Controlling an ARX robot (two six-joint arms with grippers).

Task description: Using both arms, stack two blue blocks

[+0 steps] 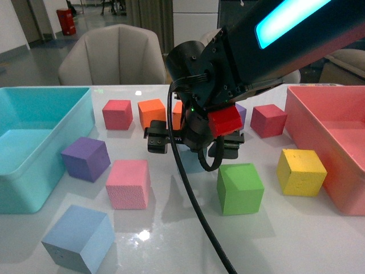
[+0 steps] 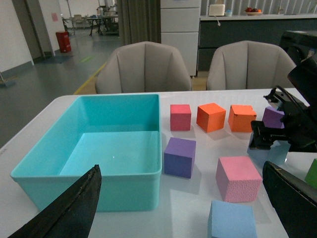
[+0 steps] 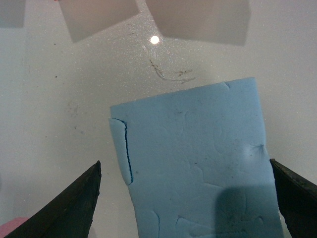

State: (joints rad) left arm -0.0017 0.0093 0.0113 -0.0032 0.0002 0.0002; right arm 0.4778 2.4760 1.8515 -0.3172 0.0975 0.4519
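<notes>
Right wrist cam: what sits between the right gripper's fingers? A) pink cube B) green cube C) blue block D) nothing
C: a blue block lies between the spread fingers of the right gripper, with a gap still showing on one side.

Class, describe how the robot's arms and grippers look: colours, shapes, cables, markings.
The right arm is dark, with a glowing cyan strip, rounded black wrist, red patch and looping black cable. The left gripper's fingers are black wedges.
</notes>
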